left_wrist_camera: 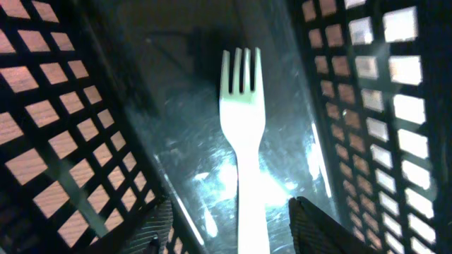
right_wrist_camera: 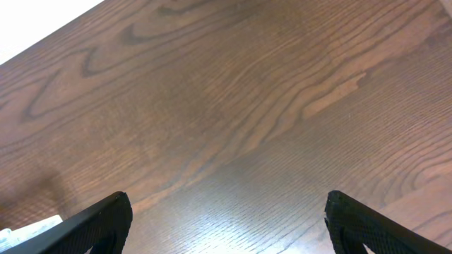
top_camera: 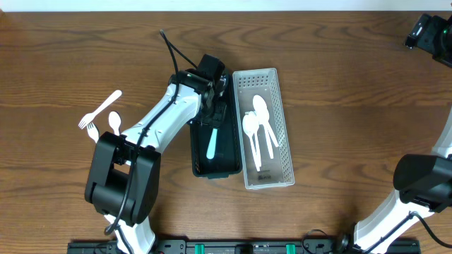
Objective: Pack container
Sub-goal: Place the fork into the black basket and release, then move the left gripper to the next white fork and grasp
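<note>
A black mesh basket (top_camera: 227, 159) lies mid-table with a white plastic fork (top_camera: 211, 143) in it. In the left wrist view the fork (left_wrist_camera: 241, 120) lies on the basket floor, tines pointing away, and its handle runs between my fingers with a gap on each side. My left gripper (top_camera: 215, 113) (left_wrist_camera: 229, 229) is open, low inside the basket's far end. My right gripper (top_camera: 429, 32) (right_wrist_camera: 229, 222) is open and empty over bare wood at the far right corner. A white mesh basket (top_camera: 279, 173) beside the black one holds four white spoons (top_camera: 257, 125).
A loose white fork (top_camera: 99, 113) and a white spoon (top_camera: 115, 123) lie on the table to the left, near my left arm's base. The black basket's lattice walls (left_wrist_camera: 49, 141) close in on both sides of my left gripper.
</note>
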`<state>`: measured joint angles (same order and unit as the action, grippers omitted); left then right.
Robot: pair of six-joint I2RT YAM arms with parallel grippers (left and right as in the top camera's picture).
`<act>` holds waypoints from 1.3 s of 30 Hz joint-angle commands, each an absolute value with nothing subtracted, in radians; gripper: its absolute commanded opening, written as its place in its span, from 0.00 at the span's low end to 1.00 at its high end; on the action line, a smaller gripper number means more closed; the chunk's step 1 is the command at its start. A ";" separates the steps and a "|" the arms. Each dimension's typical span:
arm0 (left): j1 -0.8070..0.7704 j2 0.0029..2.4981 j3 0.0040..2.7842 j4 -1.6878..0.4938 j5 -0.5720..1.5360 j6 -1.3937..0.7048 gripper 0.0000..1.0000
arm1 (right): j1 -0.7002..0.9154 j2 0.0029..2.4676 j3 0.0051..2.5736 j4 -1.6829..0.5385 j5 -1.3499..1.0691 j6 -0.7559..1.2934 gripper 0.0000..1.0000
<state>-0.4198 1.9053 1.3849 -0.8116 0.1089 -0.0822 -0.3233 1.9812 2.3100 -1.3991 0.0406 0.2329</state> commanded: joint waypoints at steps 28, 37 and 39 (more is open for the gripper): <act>0.378 1.877 1.704 -1.082 -0.165 -0.110 0.95 | -0.328 1.975 2.305 -1.484 0.036 0.193 0.92; 0.409 2.120 1.700 -1.042 -0.093 -0.135 0.93 | -0.328 1.975 2.305 -1.512 0.036 0.213 0.92; 0.409 2.142 1.694 -1.034 -0.093 -0.155 0.93 | -0.328 1.975 2.305 -1.515 0.036 0.213 0.92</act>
<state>0.4088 2.1227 1.7058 -1.0374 -0.1207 -0.1139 -0.3233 1.9812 2.3100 -1.5085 0.0402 0.2016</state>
